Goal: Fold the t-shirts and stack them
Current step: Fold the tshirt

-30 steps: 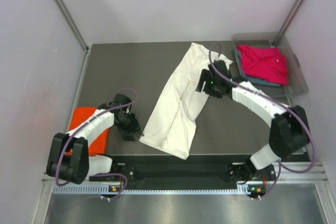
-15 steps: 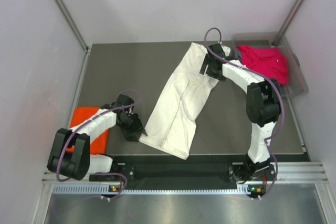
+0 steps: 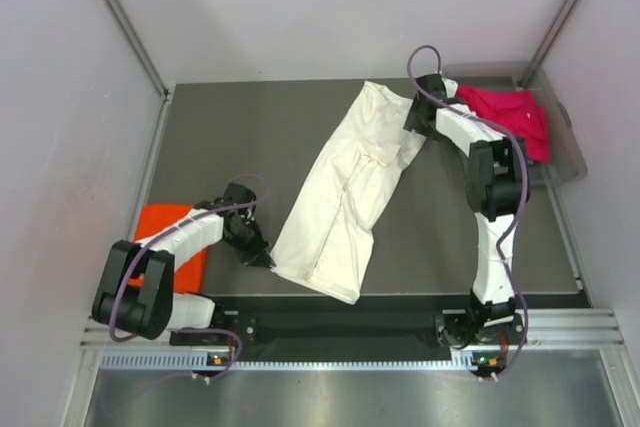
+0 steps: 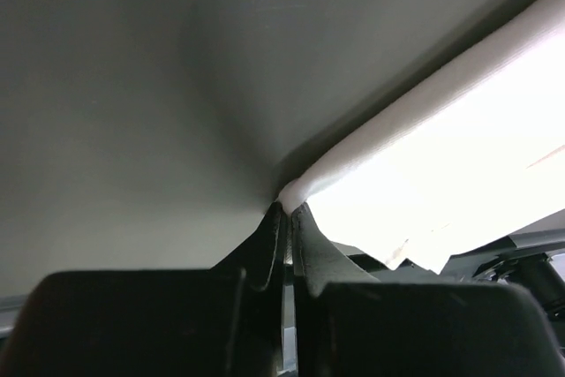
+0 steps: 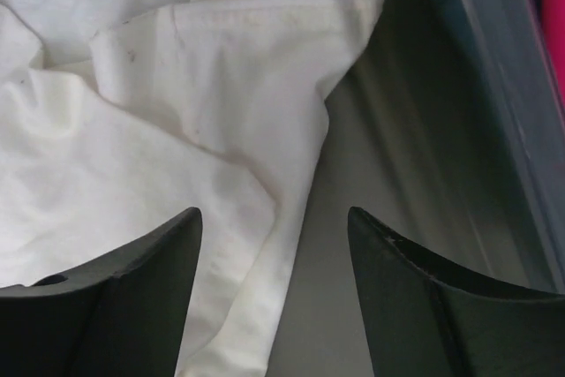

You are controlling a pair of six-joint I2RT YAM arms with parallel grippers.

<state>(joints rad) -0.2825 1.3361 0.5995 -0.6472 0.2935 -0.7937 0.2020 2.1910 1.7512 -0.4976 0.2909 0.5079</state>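
Cream-white t-shirt [image 3: 345,202] lies as a long band across the centre of the tabletop [image 3: 240,137], running from 7 o'clock to 1 o'clock. The left fingers [image 4: 284,222] are closed, pinching its near-left corner. The right fingers [image 3: 414,117] stand apart, holding nothing, over the far sleeve edge. Beside them at 2 o'clock, the bin [image 3: 565,162] holds the magenta t-shirt [image 3: 505,117]. The orange t-shirt [image 3: 160,219] lies at 8 o'clock.

Spread shirt [image 3: 345,197] beside bin [image 3: 572,152], seemingly apart
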